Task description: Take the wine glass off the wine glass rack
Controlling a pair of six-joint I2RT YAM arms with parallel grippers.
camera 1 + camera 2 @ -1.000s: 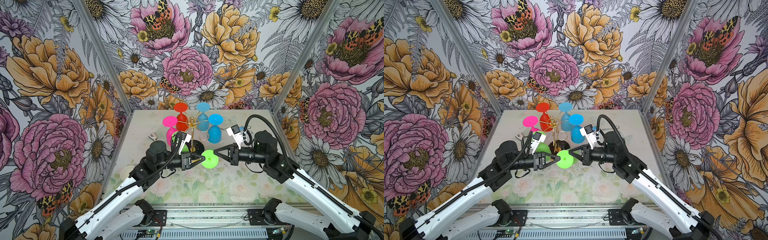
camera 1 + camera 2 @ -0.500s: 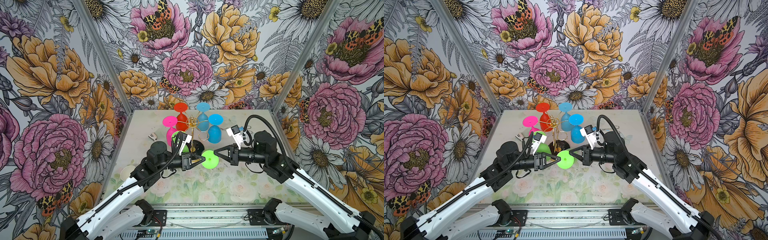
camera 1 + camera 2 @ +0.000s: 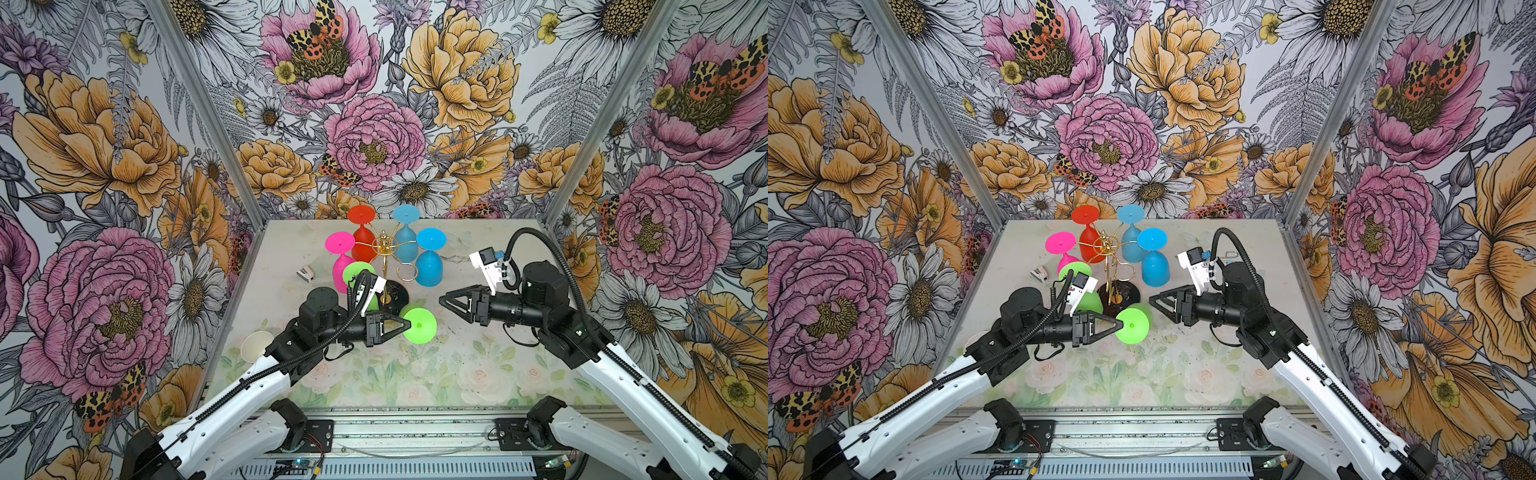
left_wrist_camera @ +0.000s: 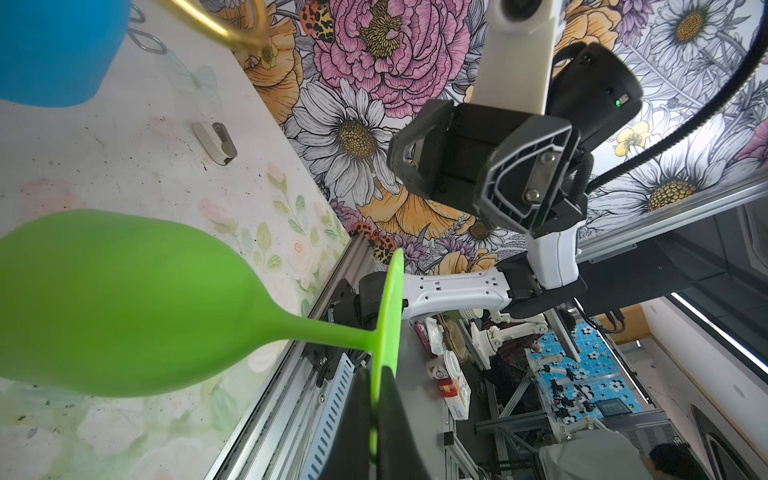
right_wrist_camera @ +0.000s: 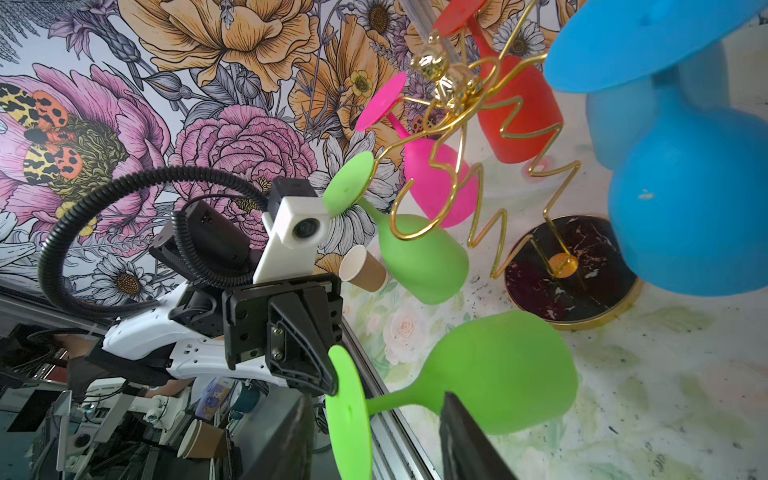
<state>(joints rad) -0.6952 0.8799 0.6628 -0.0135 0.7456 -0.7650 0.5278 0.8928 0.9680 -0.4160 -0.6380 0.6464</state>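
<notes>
The left gripper [image 3: 408,325] is closed on the foot rim of a green glass [image 3: 422,328] and holds it upside down, tilted, over the tabletop [image 3: 457,374], just before the rack [image 3: 398,293], free of its loops. The right gripper [image 3: 444,300] is open, near, not touching.

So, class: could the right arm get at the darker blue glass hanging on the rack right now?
Probably yes. The right pincer is open and empty, the darker blue glass hangs on the side of the rack nearest that arm, and nothing stands between them.
</notes>
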